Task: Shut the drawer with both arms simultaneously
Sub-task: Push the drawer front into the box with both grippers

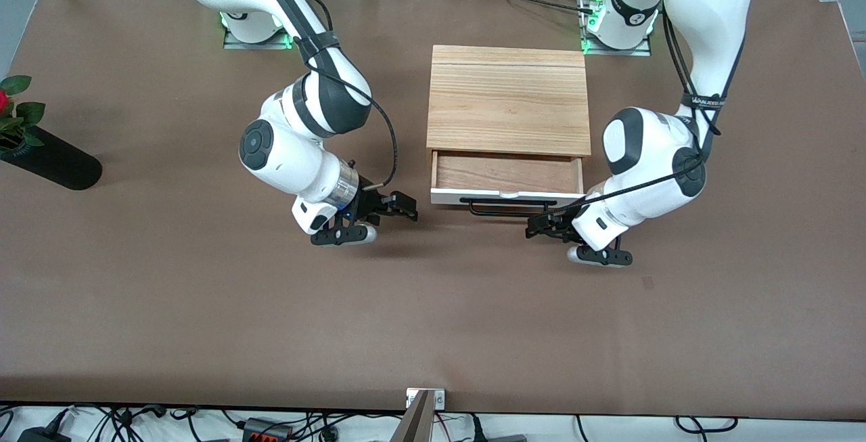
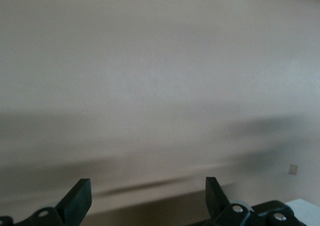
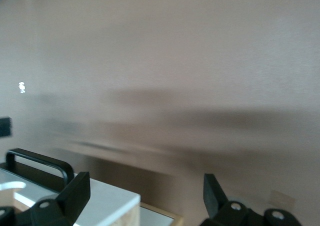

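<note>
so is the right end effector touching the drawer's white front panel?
Apart. In the front view, bare table separates the right end effector from the white front panel.

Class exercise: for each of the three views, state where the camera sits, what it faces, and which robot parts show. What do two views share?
Front view: high across the table, facing both arms; drawer open.
Left wrist view: on the left arm's wrist, facing tabletop; left end effector open.
Right wrist view: on the right arm's wrist; right end effector open, drawer corner and handle visible.
Shared: front and right wrist views both show the handle.
</note>
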`<action>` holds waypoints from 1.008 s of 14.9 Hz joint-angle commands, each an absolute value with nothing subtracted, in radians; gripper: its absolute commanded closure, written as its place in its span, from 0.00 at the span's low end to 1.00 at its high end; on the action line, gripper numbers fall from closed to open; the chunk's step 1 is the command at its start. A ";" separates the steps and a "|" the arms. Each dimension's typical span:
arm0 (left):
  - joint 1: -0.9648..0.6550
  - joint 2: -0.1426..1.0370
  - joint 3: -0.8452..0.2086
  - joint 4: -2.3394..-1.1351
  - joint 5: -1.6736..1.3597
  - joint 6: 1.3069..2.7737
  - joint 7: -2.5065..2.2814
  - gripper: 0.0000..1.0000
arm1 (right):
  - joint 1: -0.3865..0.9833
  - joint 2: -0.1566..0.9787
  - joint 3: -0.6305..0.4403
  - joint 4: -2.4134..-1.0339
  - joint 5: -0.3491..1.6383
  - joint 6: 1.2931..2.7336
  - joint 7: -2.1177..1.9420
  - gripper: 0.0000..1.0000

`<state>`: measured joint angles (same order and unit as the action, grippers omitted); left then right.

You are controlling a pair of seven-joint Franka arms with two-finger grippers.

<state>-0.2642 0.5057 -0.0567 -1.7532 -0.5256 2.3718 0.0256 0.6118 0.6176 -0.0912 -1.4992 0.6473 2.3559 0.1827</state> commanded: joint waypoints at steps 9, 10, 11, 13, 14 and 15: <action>-0.225 0.425 -0.071 -1.836 -0.571 2.143 0.046 0.00 | 0.712 0.709 -0.095 -1.416 0.673 2.338 0.279 0.00; -0.225 0.426 -0.071 -1.835 -0.571 2.119 0.046 0.00 | 0.719 0.710 -0.097 -1.420 0.675 2.335 0.276 0.00; -0.225 0.426 -0.071 -1.835 -0.571 2.108 0.046 0.00 | 0.724 0.709 -0.095 -1.430 0.675 2.324 0.273 0.00; -0.225 0.429 -0.071 -1.835 -0.571 2.073 0.046 0.00 | 0.724 0.709 -0.095 -1.430 0.673 2.252 0.268 0.00; -0.224 0.430 -0.071 -1.835 -0.571 2.050 0.046 0.00 | 0.723 0.709 -0.097 -1.428 0.673 2.218 0.268 0.00; -0.224 0.431 -0.071 -1.835 -0.571 2.030 0.046 0.00 | 0.723 0.707 -0.097 -1.430 0.673 2.192 0.265 0.00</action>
